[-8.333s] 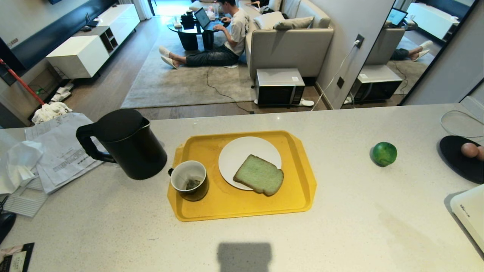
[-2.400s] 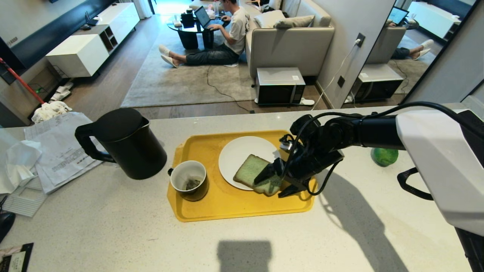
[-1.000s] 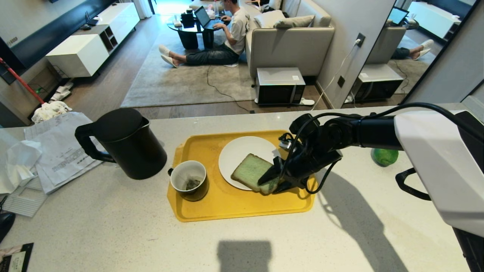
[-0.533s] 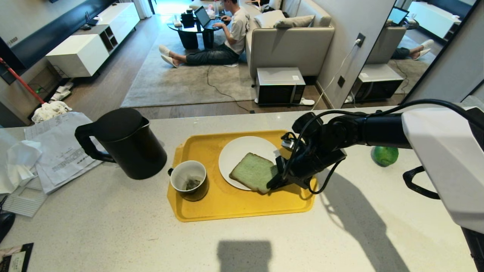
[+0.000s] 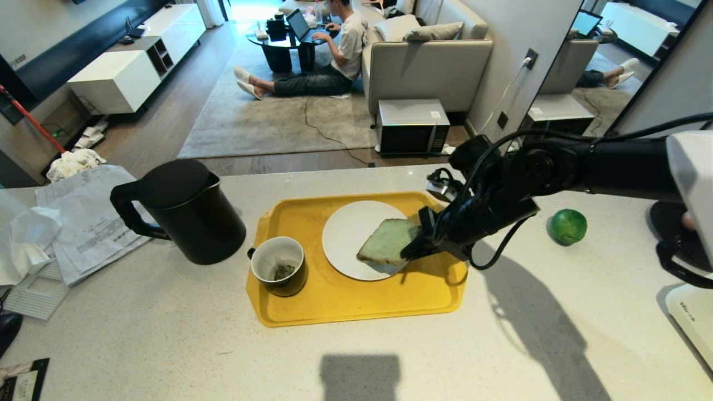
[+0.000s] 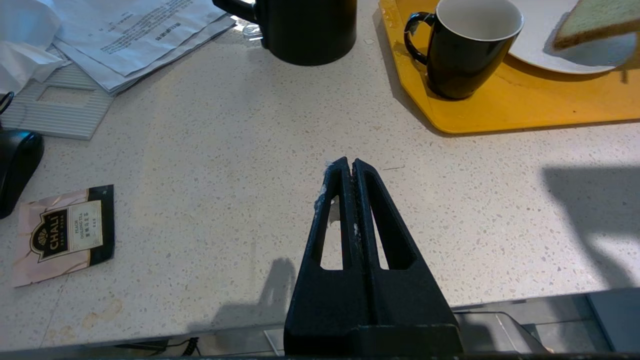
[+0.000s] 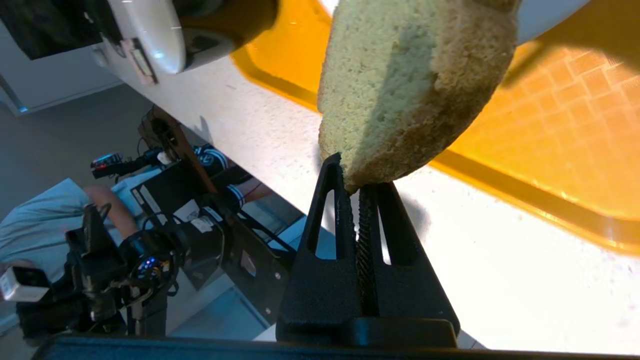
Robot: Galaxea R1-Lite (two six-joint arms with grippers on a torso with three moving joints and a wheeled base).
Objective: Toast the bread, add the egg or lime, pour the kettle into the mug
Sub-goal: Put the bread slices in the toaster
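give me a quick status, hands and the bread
Right hand shut on the bread, slice lifted clear of the white plate. Left hand shut, empty, parked well above the counter. Nothing in the way.

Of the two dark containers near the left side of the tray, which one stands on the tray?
The mug, with its white inside, stands on the yellow tray; the taller lidded kettle stands beside it on the counter.

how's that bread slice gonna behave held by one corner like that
Probably light: the right end effector lifts the bread off the plate by one pinched corner. Likely fairly stiff, since it juts out without drooping. The spongy crumb may tear or squash under a hard pinch.
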